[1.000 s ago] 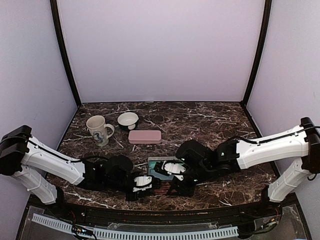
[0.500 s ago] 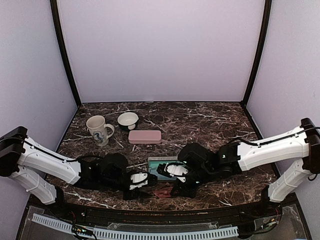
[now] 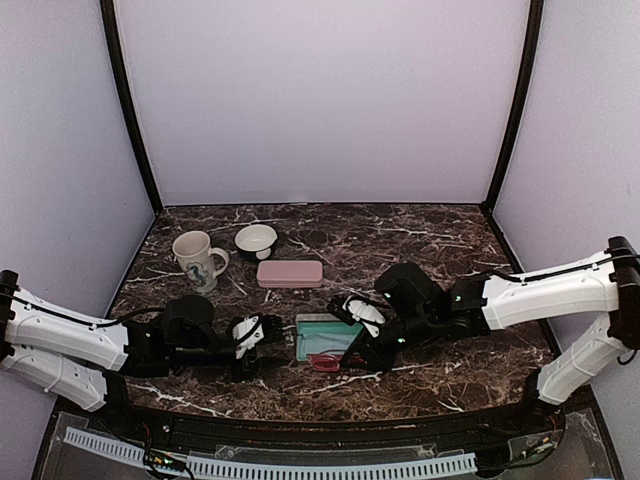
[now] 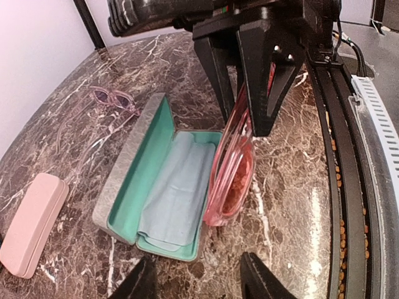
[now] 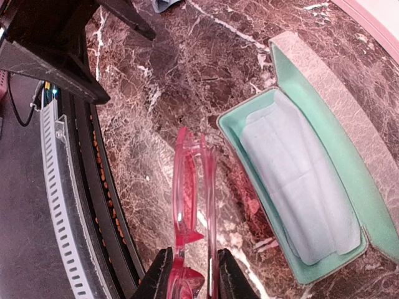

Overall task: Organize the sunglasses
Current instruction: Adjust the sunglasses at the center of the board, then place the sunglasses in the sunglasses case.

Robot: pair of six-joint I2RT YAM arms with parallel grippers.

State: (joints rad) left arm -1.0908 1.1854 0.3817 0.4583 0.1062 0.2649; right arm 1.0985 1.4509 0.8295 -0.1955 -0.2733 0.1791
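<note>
Right gripper (image 5: 193, 274) is clamped on the folded red sunglasses (image 4: 230, 171) — held on edge just outside the open grey case (image 4: 128, 168), along its long rim opposite the hinge. Their lower edge is down near the marble table (image 4: 293, 205); can't tell if it touches. The case has a teal lining, with a light-blue cloth (image 4: 177, 187) lying in the half nearest the sunglasses. Left gripper (image 4: 199, 283) has its fingers spread with nothing between them — it sits left of the case, apart from it. A second pair of glasses (image 4: 112, 99), purplish tint, lies on the table past the case's lid side. The closed pink case (image 3: 290, 273) is behind the grey case, with the mug (image 3: 198, 258) and bowl (image 3: 256, 240) further back-left.
</note>
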